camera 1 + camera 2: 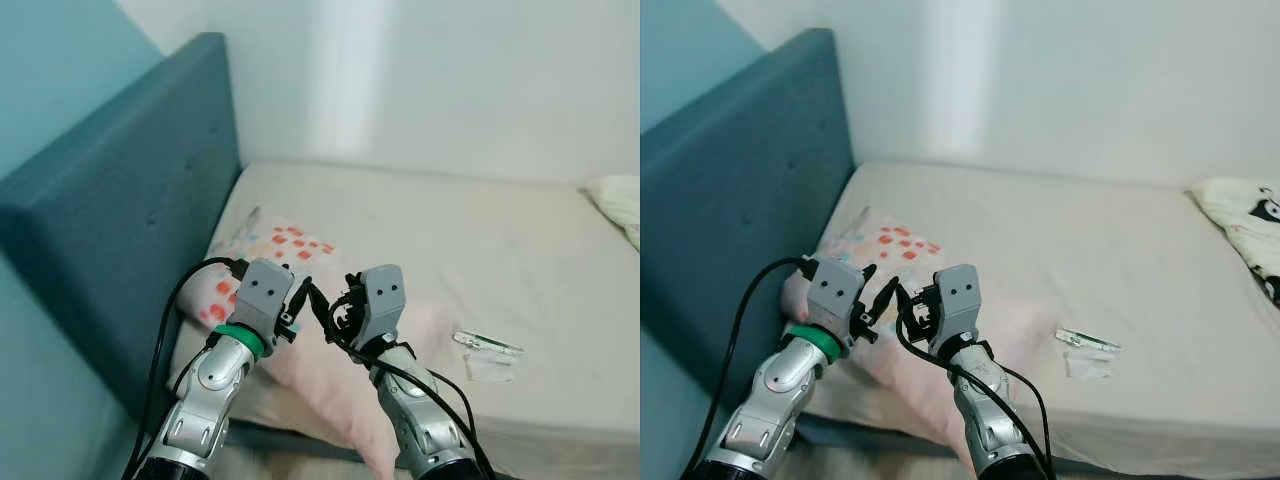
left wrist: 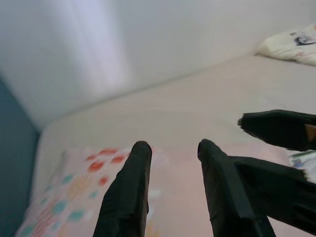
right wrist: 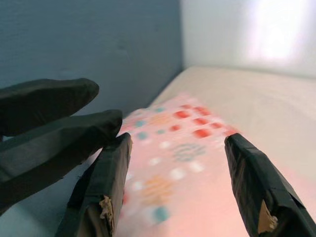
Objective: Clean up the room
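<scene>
A pink pillow with red and teal dots lies at the head of the bed, against the teal headboard. Both arms are raised over it, close together. My left gripper hovers above the pillow, open, with nothing between its fingers. My right gripper is just beside it, open wide over the pillow and also holding nothing. The two grippers' fingertips nearly meet. A small clear wrapper and a scrap of plastic lie on the mattress to the right.
The beige mattress stretches right along a white wall. At its far right rests a white pillow with black prints. The headboard closes off the left side, and the bed's near edge runs below the arms.
</scene>
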Robot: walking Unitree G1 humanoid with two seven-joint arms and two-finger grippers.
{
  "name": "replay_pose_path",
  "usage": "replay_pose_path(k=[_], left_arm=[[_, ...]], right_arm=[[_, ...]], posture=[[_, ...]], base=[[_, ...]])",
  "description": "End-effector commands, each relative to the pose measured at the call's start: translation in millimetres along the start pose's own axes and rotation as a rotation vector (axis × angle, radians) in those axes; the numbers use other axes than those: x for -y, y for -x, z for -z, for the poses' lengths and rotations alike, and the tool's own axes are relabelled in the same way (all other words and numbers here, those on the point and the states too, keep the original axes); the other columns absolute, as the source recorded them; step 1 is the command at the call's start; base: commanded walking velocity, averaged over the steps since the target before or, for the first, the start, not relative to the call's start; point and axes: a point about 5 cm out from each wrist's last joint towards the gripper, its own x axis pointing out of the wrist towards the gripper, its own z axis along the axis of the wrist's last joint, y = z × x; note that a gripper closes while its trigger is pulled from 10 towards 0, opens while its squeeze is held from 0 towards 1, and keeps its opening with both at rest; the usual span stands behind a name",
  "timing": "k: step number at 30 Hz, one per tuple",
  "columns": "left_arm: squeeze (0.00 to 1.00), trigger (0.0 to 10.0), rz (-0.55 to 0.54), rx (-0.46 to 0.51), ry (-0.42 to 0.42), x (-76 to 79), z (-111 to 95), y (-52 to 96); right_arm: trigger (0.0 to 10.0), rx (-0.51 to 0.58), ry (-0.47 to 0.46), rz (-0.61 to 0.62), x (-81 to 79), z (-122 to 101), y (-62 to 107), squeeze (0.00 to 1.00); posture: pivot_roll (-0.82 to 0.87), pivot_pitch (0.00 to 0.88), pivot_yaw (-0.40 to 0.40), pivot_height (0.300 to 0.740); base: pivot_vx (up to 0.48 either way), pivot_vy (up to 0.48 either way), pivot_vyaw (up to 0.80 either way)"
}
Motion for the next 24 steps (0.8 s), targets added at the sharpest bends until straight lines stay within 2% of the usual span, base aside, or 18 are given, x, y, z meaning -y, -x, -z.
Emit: replay_pose_path(k=[1, 17, 24], left_arm=[[0.0, 10.0, 0.016, -0.013, 0.004, 3.6, 3.3, 1.2], [0.0, 10.0, 0.019, -0.005, 0.017, 4.2, 2.2, 0.4], [0.0, 10.0, 0.024, -0.026, 0.047, 5.7, 6.3, 2.4]], right_arm=[[10.0, -0.006, 0.005, 0.009, 2.8, 2.3, 1.7, 0.0], [10.0, 0.003, -0.003, 0.014, 2.2, 1.8, 1.6, 0.0], [10.0, 0.004, -0.007, 0.018, 1.7, 2.4, 2.4, 0.0]], posture=[[-0.15, 0.016, 0.072, 0.735], [-0.15, 0.011, 0.078, 0.735], [-0.15, 0.017, 0.081, 0.735]], base=[[0.3, 0.0, 0.0], [0.015, 0.0, 0.0], [0.0, 0.0, 0.0]])
